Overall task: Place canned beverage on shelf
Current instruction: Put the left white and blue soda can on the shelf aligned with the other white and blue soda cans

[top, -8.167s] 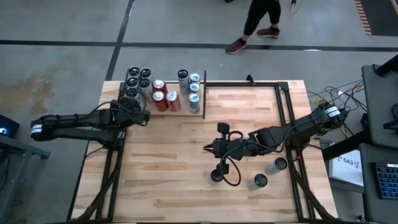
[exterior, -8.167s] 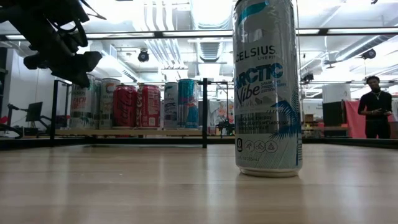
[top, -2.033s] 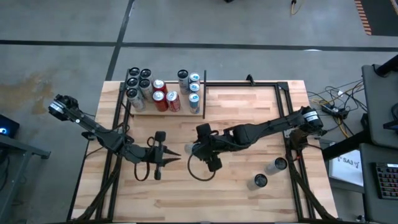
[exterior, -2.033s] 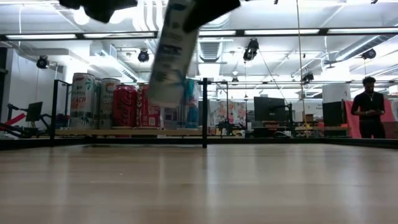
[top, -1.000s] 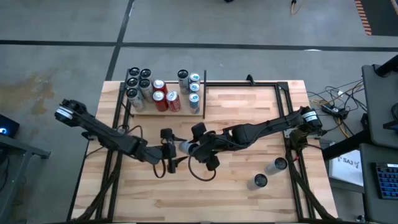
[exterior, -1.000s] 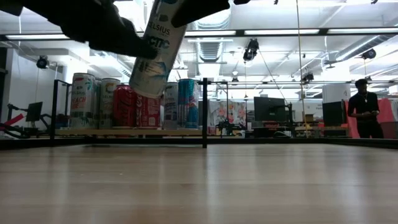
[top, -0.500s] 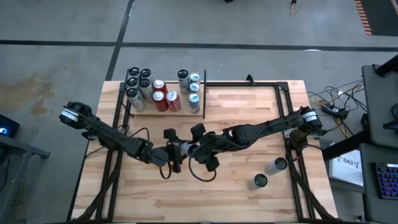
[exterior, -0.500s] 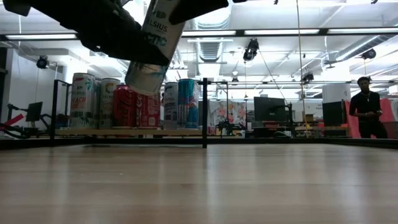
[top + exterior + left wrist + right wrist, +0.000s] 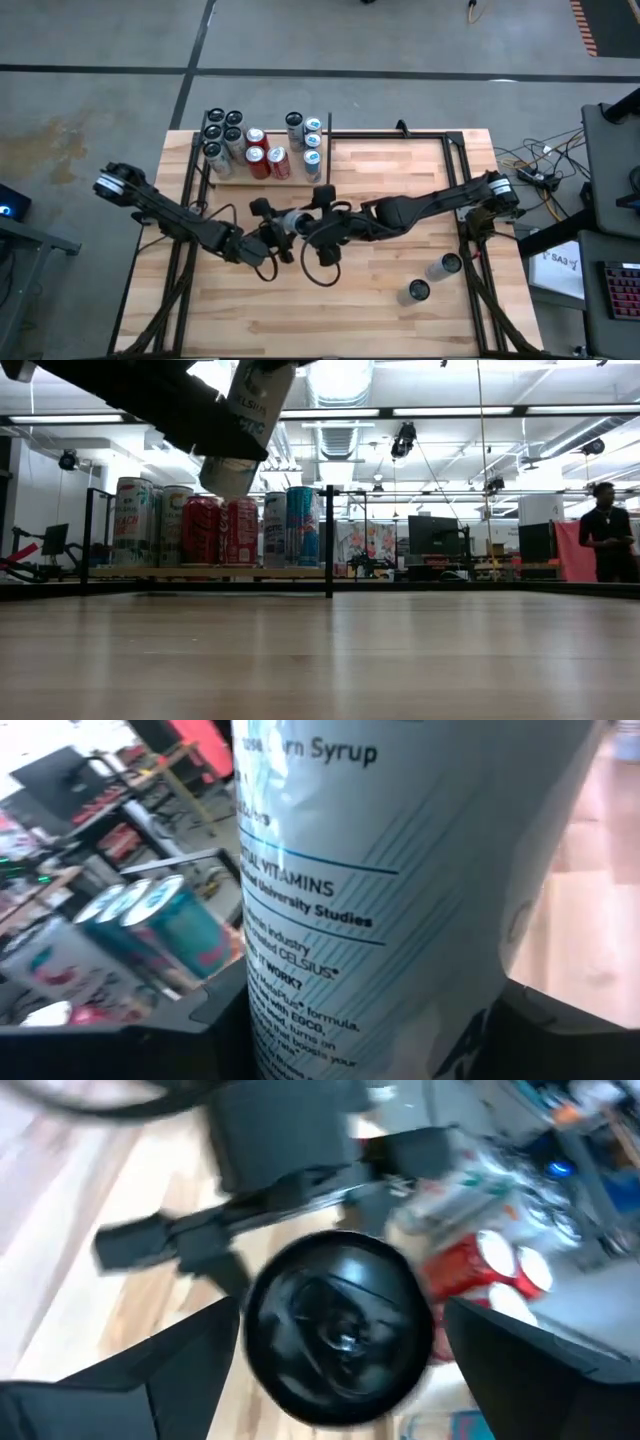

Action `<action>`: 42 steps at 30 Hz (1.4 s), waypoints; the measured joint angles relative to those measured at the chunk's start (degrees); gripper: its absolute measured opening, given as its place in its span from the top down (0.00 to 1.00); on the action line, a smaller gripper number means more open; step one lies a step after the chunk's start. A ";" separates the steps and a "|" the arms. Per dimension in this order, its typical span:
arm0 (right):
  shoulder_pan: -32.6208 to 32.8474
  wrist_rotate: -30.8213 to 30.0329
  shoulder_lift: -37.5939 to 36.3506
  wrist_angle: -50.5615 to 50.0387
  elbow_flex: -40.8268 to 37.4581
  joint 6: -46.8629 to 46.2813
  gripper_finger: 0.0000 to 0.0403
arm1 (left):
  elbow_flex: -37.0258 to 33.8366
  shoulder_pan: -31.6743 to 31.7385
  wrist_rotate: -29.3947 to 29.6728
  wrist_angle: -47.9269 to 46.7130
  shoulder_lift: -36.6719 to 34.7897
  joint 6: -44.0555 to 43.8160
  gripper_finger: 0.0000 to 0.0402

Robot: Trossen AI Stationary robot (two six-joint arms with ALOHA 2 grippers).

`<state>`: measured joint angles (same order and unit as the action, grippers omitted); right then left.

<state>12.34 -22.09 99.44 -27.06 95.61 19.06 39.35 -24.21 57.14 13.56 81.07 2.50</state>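
Hanging mid-air over the counter [image 9: 400,300]: one slim aluminium can [image 9: 293,222], white with pale blue print, tilted. Left end effector [image 9: 277,232] clenched around its body (a handover, seemingly, since the shelf lies on that arm's side). Right end effector [image 9: 318,226] at the can's end, fingers spread, released. Shelf [image 9: 262,178]: pale plywood panel, thin black rods, far left corner, stocked with upright red, black and white cans. Two spare cans [image 9: 431,278] stand near right.

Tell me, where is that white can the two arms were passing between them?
In the high view the white can hangs above mid-table in the left gripper, just in front of the shelf of cans; the right gripper is open beside it.
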 joint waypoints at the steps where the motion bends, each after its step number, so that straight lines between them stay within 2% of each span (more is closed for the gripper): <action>1: 0.00 -1.60 -0.02 0.02 0.61 -1.53 0.16 | -0.12 0.00 0.93 0.02 -0.30 0.00 0.43; 4: -0.15 -4.75 -0.04 -0.02 1.96 -5.11 0.17 | -0.52 0.04 2.64 0.24 -2.09 0.43 0.43; 11: -0.88 -4.89 -0.06 3.10 2.23 -9.80 0.18 | -0.63 0.01 2.70 0.17 -5.57 2.00 0.43; 20: -1.38 -4.96 2.58 9.68 1.71 -7.53 0.20 | -0.63 0.00 2.10 0.01 -6.33 2.63 0.43; 22: -1.63 -4.87 2.62 9.73 1.71 -7.78 0.24 | -0.63 0.02 2.17 0.00 -6.36 2.61 0.43; 26: -2.16 -4.04 2.60 9.68 1.71 -9.17 0.40 | -0.63 0.02 2.39 -0.06 -6.60 2.74 0.43; 28: -2.25 -4.04 2.53 9.59 1.71 -9.39 0.39 | -0.63 0.02 2.35 -0.13 -6.60 2.81 0.43; 30: -2.27 -4.04 2.45 8.36 2.42 -9.95 0.39 | -0.63 0.02 2.20 -0.07 -6.60 3.22 0.35; 34: -2.75 -4.79 2.45 3.43 5.69 -11.44 0.39 | -0.63 -0.06 2.54 -0.09 -7.34 5.97 0.11; 36: -3.23 -4.87 2.45 0.69 8.05 -12.18 0.39 | -0.63 0.00 2.51 -0.48 -8.26 8.05 0.05; 38: -3.97 -4.57 2.37 -2.94 10.87 -13.48 0.39 | -0.63 0.00 2.43 -1.19 -9.66 11.37 0.03; 42: -5.50 -4.60 2.65 -10.08 16.93 -15.52 0.39 | -0.75 0.07 2.26 -5.89 -14.52 17.44 0.06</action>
<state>6.83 -26.69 102.09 -37.14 112.54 3.54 38.59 -24.14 59.40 7.67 66.55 19.94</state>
